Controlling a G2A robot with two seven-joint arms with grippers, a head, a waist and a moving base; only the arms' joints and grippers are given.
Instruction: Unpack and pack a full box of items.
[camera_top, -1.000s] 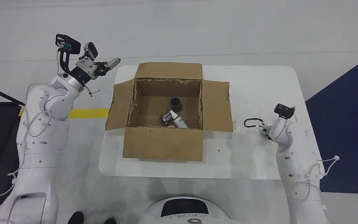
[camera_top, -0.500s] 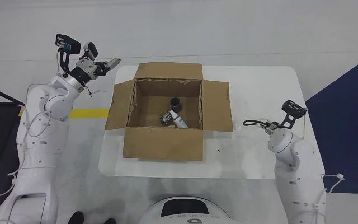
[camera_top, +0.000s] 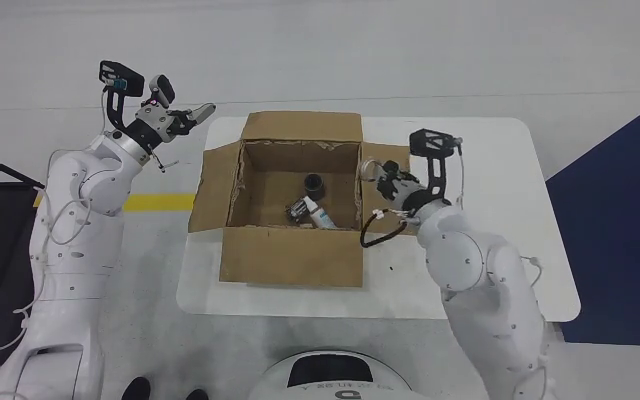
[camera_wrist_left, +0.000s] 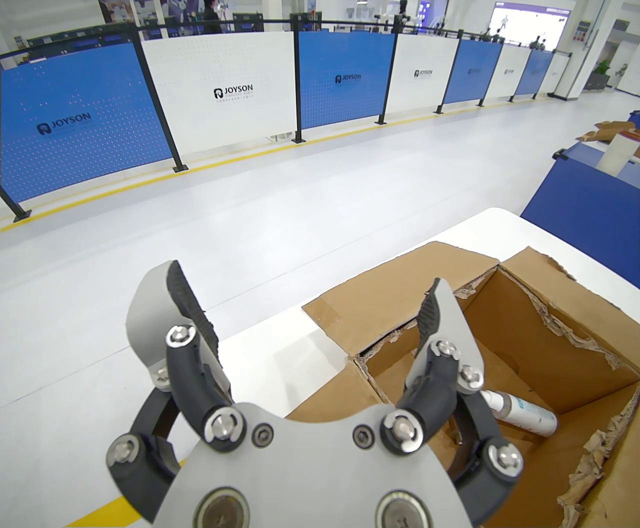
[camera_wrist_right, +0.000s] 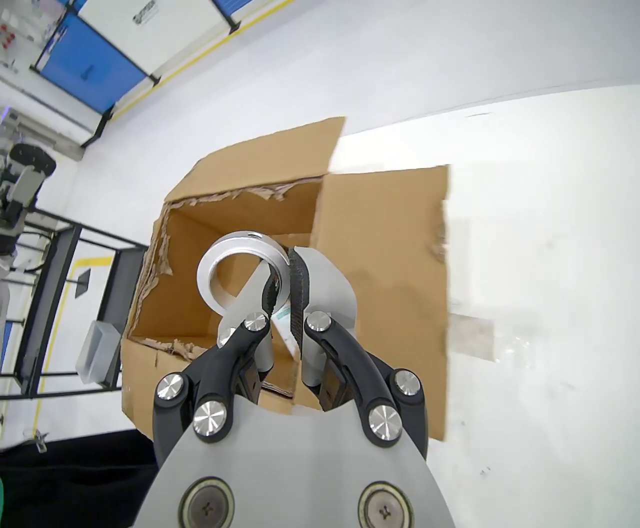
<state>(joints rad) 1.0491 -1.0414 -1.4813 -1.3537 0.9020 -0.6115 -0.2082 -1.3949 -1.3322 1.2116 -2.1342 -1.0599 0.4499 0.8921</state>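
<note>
An open cardboard box (camera_top: 290, 258) stands on the table's left half with all flaps folded out. Inside lie a black cylinder (camera_top: 315, 184), a white bottle (camera_top: 321, 213) and a small dark item (camera_top: 297, 212). My right gripper (camera_wrist_right: 284, 280) is shut on the rim of a silver metal ring (camera_wrist_right: 243, 272), held above the box's right wall; the top view has that gripper (camera_top: 384, 186) over the right flap. My left gripper (camera_wrist_left: 310, 305) hangs open and holds nothing, off the table's far left corner (camera_top: 186, 118). Its view looks into the box (camera_wrist_left: 550, 320) at the bottle (camera_wrist_left: 520, 411).
White tabletop (camera_top: 480, 150) stretches to the right of the box. A black metal rack (camera_wrist_right: 65, 280) with a clear plastic tub (camera_wrist_right: 97, 352) stands on the floor beyond the box. A blue partition (camera_top: 605, 230) borders the table's right side.
My right arm has swung from the table's right edge in to the box's right flap, carrying the ring. The left arm has not moved.
</note>
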